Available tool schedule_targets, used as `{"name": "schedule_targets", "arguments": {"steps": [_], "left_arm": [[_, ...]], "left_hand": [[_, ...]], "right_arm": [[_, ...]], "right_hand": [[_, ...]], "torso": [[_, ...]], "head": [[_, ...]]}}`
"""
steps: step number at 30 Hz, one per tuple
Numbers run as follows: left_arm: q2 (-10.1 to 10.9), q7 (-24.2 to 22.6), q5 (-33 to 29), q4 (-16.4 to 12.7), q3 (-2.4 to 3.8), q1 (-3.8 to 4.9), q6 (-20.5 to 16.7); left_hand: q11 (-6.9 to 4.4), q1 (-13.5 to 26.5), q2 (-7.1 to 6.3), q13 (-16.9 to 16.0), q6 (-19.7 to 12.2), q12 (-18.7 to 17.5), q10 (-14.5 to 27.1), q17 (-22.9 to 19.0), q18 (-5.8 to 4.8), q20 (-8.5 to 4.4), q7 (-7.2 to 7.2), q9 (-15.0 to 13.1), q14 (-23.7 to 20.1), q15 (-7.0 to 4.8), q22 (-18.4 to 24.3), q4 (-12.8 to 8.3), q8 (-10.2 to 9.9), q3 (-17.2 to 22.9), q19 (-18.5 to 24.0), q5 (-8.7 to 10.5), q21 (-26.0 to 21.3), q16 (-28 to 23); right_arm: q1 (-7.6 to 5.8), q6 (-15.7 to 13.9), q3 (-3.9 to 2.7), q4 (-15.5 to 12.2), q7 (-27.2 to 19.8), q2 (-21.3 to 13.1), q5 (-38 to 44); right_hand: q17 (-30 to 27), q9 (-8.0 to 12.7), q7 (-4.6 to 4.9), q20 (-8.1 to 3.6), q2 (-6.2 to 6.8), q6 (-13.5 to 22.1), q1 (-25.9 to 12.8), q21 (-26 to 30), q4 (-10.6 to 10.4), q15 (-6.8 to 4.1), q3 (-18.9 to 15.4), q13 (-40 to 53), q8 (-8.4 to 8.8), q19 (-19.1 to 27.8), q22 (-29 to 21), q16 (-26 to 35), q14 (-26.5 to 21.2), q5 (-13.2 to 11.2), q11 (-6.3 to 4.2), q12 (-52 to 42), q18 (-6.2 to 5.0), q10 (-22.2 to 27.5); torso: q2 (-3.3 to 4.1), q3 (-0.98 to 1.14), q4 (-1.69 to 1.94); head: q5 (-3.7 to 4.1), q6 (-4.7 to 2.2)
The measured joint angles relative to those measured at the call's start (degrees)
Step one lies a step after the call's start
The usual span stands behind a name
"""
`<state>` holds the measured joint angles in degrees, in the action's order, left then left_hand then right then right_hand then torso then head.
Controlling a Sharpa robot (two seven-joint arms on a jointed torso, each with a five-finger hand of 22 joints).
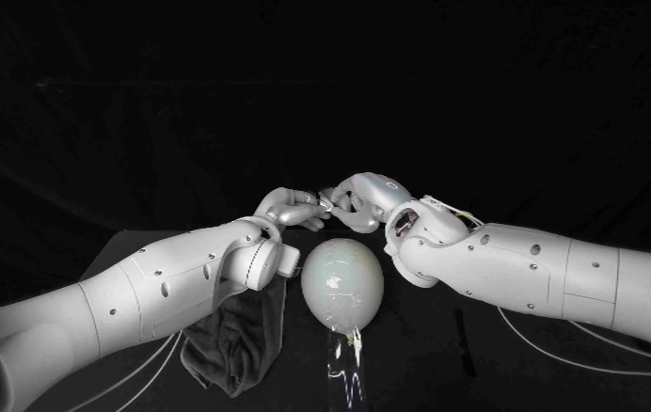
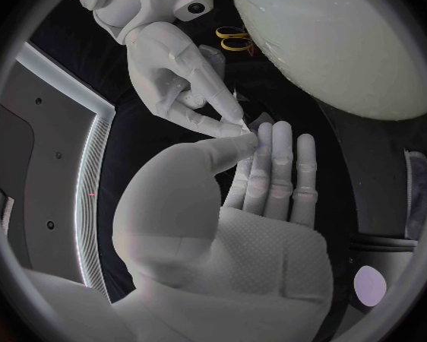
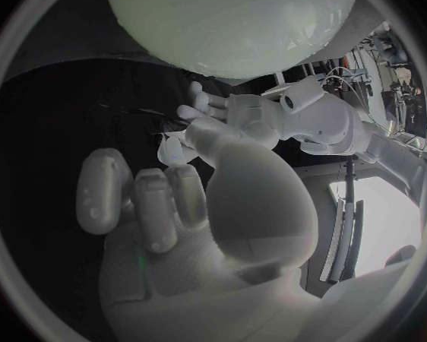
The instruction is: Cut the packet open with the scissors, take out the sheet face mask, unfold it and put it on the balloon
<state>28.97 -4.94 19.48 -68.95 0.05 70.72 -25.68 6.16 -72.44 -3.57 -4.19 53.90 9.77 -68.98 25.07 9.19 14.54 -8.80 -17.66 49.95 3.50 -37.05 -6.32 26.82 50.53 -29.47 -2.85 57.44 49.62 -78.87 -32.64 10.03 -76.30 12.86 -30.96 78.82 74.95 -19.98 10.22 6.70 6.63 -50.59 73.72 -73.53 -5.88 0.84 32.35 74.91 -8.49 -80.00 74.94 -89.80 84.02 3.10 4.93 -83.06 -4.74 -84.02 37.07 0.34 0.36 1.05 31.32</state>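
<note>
**Head view:** The left hand (image 1: 296,211) and right hand (image 1: 356,196) are meeting fingertip to fingertip just beyond the far end of the balloon (image 1: 342,280). Between them they are pinching a thin pale strip that looks like the sheet mask (image 1: 325,202). The balloon is sitting between the two forearms. A dark cloth (image 1: 233,346) is lying to its left, under the left arm.

**Left wrist view:** The left hand's (image 2: 261,197) thumb and one finger are closing on the strip (image 2: 240,110), with its other fingers held straight. The right hand's (image 2: 175,68) fingertips are gripping the same strip from the opposite side. Yellow-handled scissors (image 2: 235,38) are lying beyond, near the balloon (image 2: 337,38).

**Right wrist view:** The right hand's (image 3: 175,205) thumb is reaching to the left hand (image 3: 235,118), close by the balloon (image 3: 232,23). Its remaining fingers are curling loosely.
</note>
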Motion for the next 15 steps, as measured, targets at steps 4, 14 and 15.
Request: {"name": "schedule_targets", "arguments": {"steps": [4,14,15], "left_arm": [[-0.03,0.02,0.37,-0.10,0.00,-0.03,0.03],[0.00,0.14,1.24,-0.19,-0.02,-0.03,0.11],[0.00,0.15,1.32,-0.21,-0.02,-0.03,0.12]], "left_hand": [[0.01,0.00,0.00,0.00,-0.10,0.00,0.01,-0.06,0.00,0.00,0.08,0.00,0.00,0.00,-0.01,0.00,0.09,0.00,0.00,0.00,0.00,0.00],[0.10,0.00,0.00,0.00,-0.29,0.00,0.10,-0.07,-0.01,0.20,0.08,0.00,0.00,0.00,-0.06,-0.01,0.22,0.01,0.20,0.00,0.04,0.00],[0.09,0.00,0.00,0.00,-0.29,0.00,0.10,-0.07,-0.01,0.20,0.08,0.00,0.00,0.00,-0.09,-0.15,0.23,0.14,0.19,0.00,0.22,0.00]], "right_arm": [[-0.02,0.61,-0.01,0.77,-0.23,0.52,-1.95],[-0.03,1.26,-0.02,2.06,-0.87,1.31,-5.50],[-0.03,1.27,-0.02,2.14,-0.90,1.37,-5.76]], "right_hand": [[0.00,0.23,0.19,0.20,0.00,-0.20,0.00,0.00,-0.60,0.00,-0.02,0.02,0.21,0.20,0.01,0.00,0.00,0.00,0.00,0.03,0.00,0.00],[0.00,0.61,0.17,0.20,-0.07,-0.23,-1.13,0.02,-1.59,0.40,-0.50,0.04,0.65,0.21,0.00,0.05,0.00,0.00,0.37,0.15,0.00,0.05],[-0.01,0.61,0.16,0.20,-0.07,-0.23,-1.13,0.03,-1.59,0.40,-0.50,0.04,0.65,0.21,-0.01,0.05,0.00,0.00,0.41,0.15,0.01,0.00]], "torso": [[0.00,-0.01,0.03],[0.02,-0.03,0.05],[0.02,-0.03,0.04]], "head": [[0.04,0.00],[0.13,0.13],[0.13,0.15]]}}
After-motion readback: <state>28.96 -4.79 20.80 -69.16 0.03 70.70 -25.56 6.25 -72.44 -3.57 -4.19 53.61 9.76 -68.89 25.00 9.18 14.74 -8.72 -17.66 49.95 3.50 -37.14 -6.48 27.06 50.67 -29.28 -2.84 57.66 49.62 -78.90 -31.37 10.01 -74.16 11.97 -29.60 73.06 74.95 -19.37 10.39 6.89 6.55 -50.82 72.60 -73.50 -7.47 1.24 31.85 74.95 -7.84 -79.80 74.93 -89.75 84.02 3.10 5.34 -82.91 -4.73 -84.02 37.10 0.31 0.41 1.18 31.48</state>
